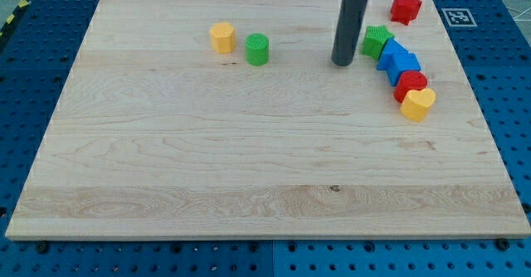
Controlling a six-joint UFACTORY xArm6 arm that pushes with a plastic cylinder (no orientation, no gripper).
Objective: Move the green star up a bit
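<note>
The green star [377, 41] lies near the view's top right on the wooden board [207, 161]. My tip [343, 62] rests on the board just left of the star and slightly below it, close to it; contact cannot be told. The dark rod rises from there to the view's top edge. The star touches a blue block [391, 51] on its right.
Right of the star a chain runs down: two blue blocks [402, 65], a red cylinder [411, 83], a yellow heart [418, 103]. A red star [406, 8] sits at the top right. A yellow block [221, 37] and green cylinder [257, 49] lie at top middle-left.
</note>
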